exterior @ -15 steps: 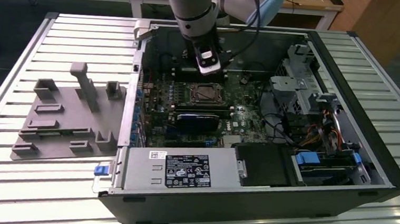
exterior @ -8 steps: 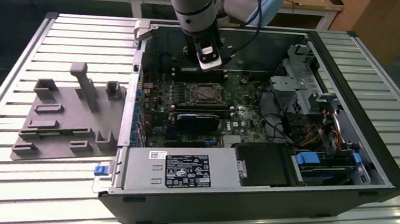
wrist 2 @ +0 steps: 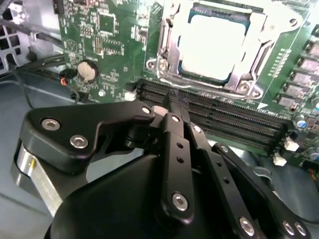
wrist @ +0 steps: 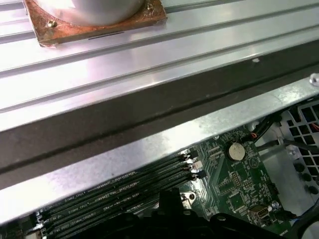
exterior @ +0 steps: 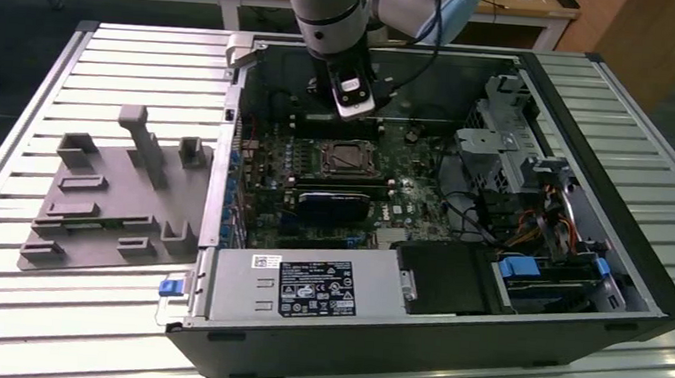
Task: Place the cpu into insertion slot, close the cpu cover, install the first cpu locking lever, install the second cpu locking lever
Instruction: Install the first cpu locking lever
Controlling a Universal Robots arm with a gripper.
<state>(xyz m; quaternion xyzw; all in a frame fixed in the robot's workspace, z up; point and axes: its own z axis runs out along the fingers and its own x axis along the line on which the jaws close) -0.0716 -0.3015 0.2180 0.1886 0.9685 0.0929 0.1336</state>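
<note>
Just beyond gripper [wrist 2: 172, 102], cpu [wrist 2: 215, 47].

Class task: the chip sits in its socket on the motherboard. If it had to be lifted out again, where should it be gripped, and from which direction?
Grip the cpu by two opposite edges, coming straight down from above. It lies flat and thin in the insertion slot, so only its rims offer purchase; whether the metal frame leaves room for the tool is uncertain.

A slatted metal table [exterior: 628, 111] carries an open computer case [exterior: 422, 338] beside a grey fixture [exterior: 111, 200].
</note>
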